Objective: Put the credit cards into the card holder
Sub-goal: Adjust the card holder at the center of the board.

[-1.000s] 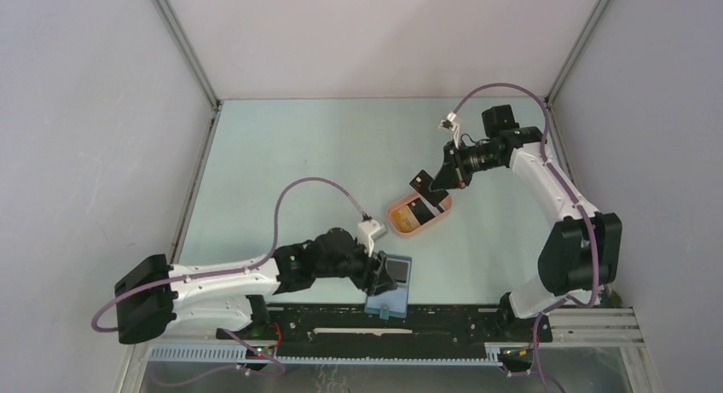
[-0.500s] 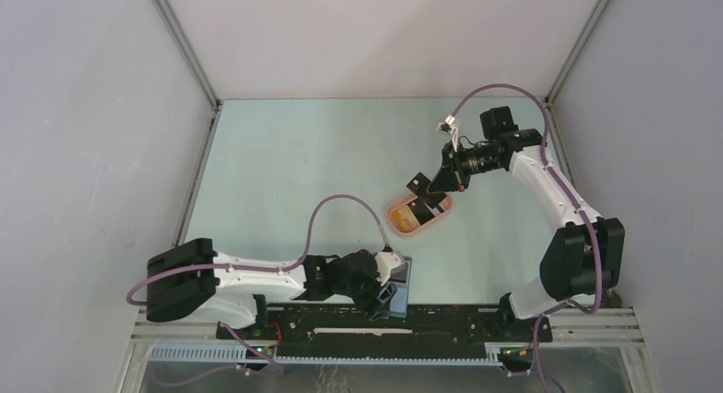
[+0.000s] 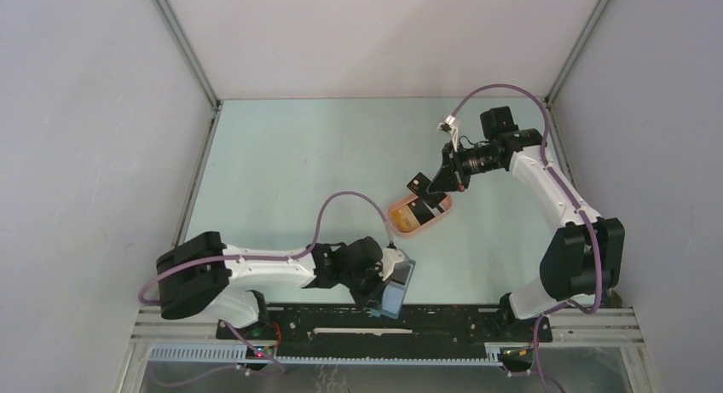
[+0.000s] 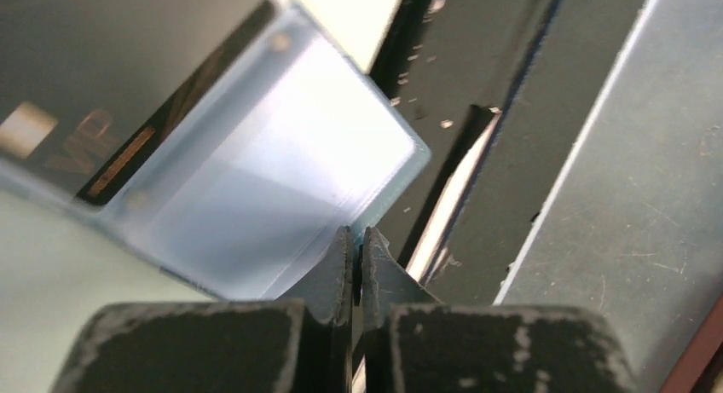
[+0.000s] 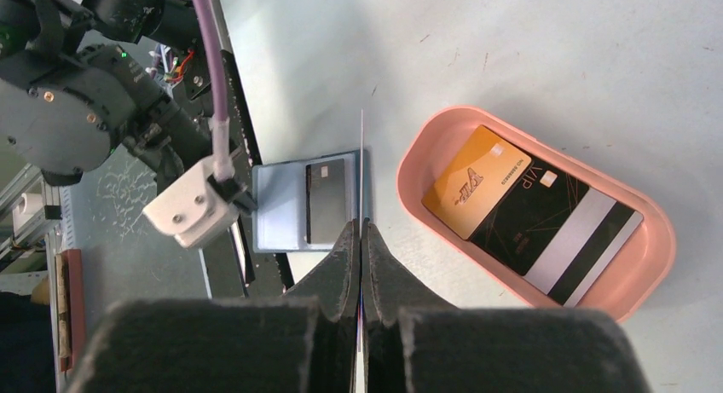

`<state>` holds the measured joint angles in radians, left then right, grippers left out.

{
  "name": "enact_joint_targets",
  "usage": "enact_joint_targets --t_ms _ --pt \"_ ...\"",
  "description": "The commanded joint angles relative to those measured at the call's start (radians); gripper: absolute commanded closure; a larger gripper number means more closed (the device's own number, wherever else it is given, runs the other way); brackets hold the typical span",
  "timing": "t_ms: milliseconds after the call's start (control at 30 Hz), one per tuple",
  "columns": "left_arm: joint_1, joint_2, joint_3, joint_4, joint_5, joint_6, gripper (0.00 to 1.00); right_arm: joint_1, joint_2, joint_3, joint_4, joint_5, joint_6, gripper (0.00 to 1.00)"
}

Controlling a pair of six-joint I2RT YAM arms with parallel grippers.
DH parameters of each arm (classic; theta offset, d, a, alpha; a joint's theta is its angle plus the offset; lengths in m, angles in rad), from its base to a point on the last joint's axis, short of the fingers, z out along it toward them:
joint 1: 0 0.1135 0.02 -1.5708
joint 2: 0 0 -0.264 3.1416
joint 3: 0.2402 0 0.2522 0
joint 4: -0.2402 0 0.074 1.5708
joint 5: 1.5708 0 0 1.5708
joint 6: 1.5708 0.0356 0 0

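While the left arm lies low along the near edge in the overhead view, its left gripper (image 3: pixel 385 284) sits at 6 o'clock on the table (image 3: pixel 298 171), jaws closed on the open card holder (image 3: pixel 397 284), which tilts there over the black rail (image 3: pixel 443 318). Toward 1 o'clock from it lies the peach tray (image 3: pixel 394 216), with an orange card (image 3: pixel 411 210) and a black card (image 3: pixel 429 207) inside. Just at 12 o'clock of the tray hangs the right gripper (image 3: pixel 436 182), pinched shut on a dark held card (image 3: pixel 418 182) that sticks out toward 9 o'clock.

From the left wrist, the left gripper (image 4: pixel 358 238) shows both fingers pressed together on the card holder's (image 4: pixel 290 154) pale blue inner edge at 6 o'clock. A dark tucked card (image 4: pixel 102 78) with gold "VIP" lettering sits in the pocket toward 10 o'clock. The rail (image 4: pixel 477 112) runs past at 2 o'clock.

From the right wrist, the right gripper (image 5: pixel 360 231) is fully closed on the held card (image 5: pixel 361 154), seen edge-on as a thin line rising toward 12 o'clock. The tray (image 5: pixel 407 180) lies at 3 o'clock, the orange card (image 5: pixel 477 193) overlapping the black card (image 5: pixel 546 222), which has a pale stripe. The card holder (image 5: pixel 277 205) lies open just at 9 o'clock of the fingertips, the tucked card (image 5: pixel 328 201) in its right half, with the left arm (image 5: pixel 77 95) beyond at 10 o'clock.
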<state>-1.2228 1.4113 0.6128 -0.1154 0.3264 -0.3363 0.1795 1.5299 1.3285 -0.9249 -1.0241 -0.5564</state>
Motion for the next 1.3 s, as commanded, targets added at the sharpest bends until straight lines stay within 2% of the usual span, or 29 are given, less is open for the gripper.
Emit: enact_joint_targets --t_ms 0,133,233,367,500,633,733,800,900,1000,1200,1267 --pt "0.100 -0.066 0.096 -0.241 -0.083 0.064 1.00 0.007 -0.001 0.000 -0.009 -0.016 -0.024 1.00" --pt "0.232 -0.076 0.150 -0.389 -0.178 0.068 1.00 0.014 0.002 0.001 -0.015 -0.015 -0.033 1.00" --pt "0.314 -0.068 0.157 -0.399 -0.189 0.063 0.98 0.023 0.008 -0.007 -0.017 -0.022 -0.029 1.00" --pt "0.370 -0.046 0.163 -0.379 -0.202 0.048 0.88 0.060 0.005 -0.094 0.069 -0.029 0.070 1.00" --pt "0.400 -0.074 0.146 -0.375 -0.294 0.005 0.76 0.110 -0.026 -0.263 0.223 0.005 0.281 1.00" --pt "0.414 -0.235 0.088 -0.342 -0.432 -0.052 0.63 0.164 -0.151 -0.455 0.438 0.037 0.445 1.00" --pt "0.416 -0.400 0.027 -0.267 -0.448 -0.077 0.57 0.188 -0.236 -0.582 0.612 -0.005 0.568 1.00" --pt "0.417 -0.502 -0.028 -0.194 -0.434 -0.097 0.54 0.204 -0.213 -0.625 0.667 -0.042 0.612 1.00" --pt "0.419 -0.626 -0.126 -0.089 -0.421 -0.154 0.43 0.235 -0.133 -0.646 0.692 -0.070 0.633 1.00" --pt "0.420 -0.697 -0.189 -0.022 -0.387 -0.208 0.44 0.261 -0.072 -0.640 0.679 -0.012 0.628 1.00" --pt "0.421 -0.739 -0.267 0.040 -0.334 -0.292 0.61 0.241 -0.040 -0.632 0.667 0.074 0.652 1.00" --pt "0.421 -0.750 -0.288 0.065 -0.334 -0.311 0.63 0.247 -0.033 -0.629 0.680 0.130 0.674 1.00"
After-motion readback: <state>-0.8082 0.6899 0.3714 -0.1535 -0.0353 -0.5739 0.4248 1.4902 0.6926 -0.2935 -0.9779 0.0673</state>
